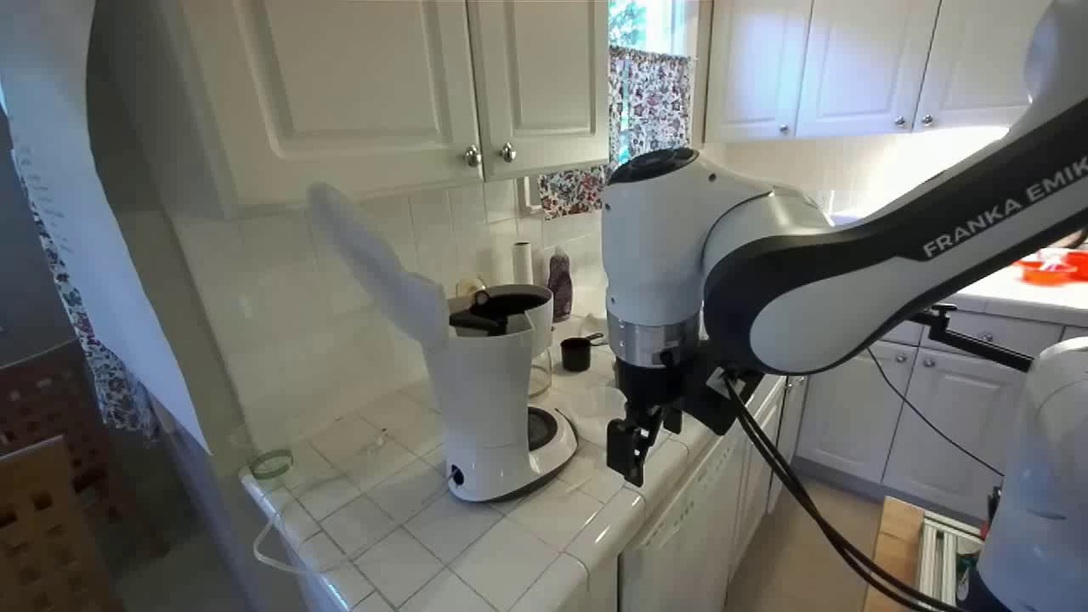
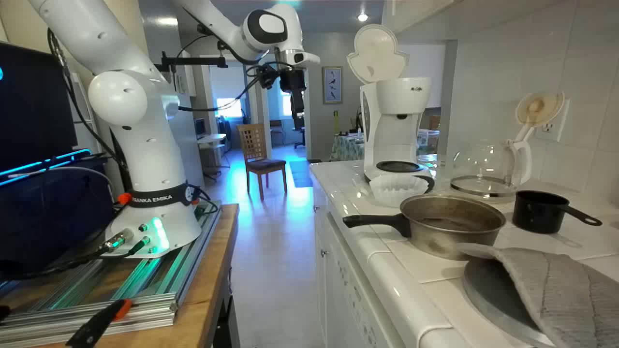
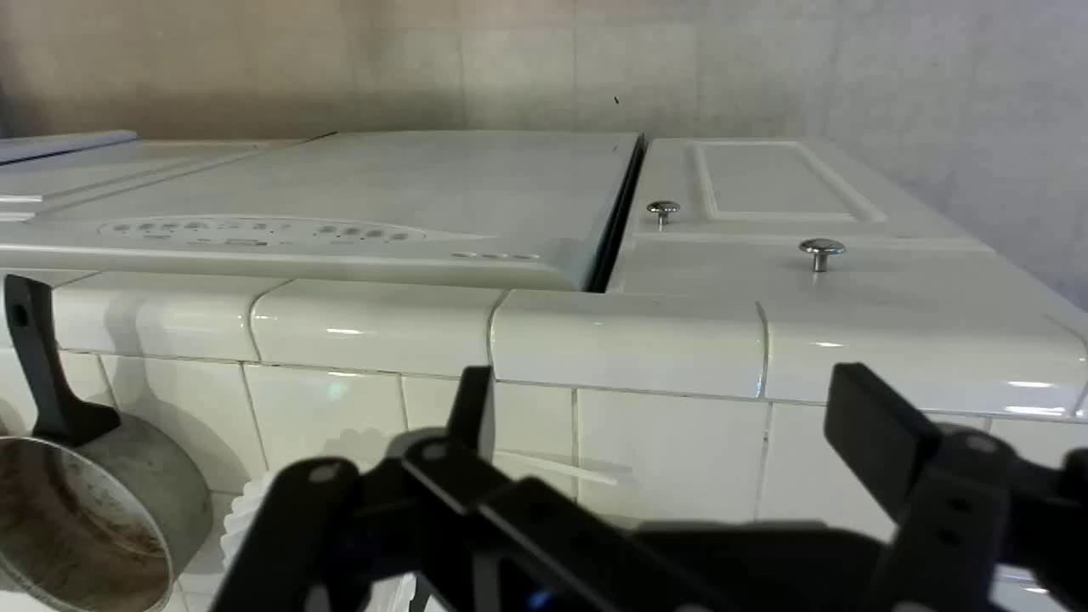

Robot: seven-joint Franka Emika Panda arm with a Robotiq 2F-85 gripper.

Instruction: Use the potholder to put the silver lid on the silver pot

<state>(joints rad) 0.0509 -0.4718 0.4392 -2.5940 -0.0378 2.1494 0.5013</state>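
Observation:
The silver pot (image 2: 445,241), shallow with a dark handle, stands open on the tiled counter in an exterior view; the wrist view shows it at lower left (image 3: 170,476). The silver lid (image 2: 491,302) lies on the counter in front of the pot, partly covered by the grey quilted potholder (image 2: 556,295). Lid and potholder are out of the wrist view. My gripper (image 3: 667,416) is open and empty, fingers wide apart, above the counter's front edge. It shows in both exterior views (image 1: 650,446) (image 2: 297,108), away from pot, lid and potholder.
A white coffee maker (image 1: 484,408) with its top raised stands beside my gripper. A paper filter (image 2: 394,187), glass carafe (image 2: 483,166) and black measuring cup (image 2: 537,212) stand around the pot. A white stick (image 3: 561,467) lies on the tiles below the fingers.

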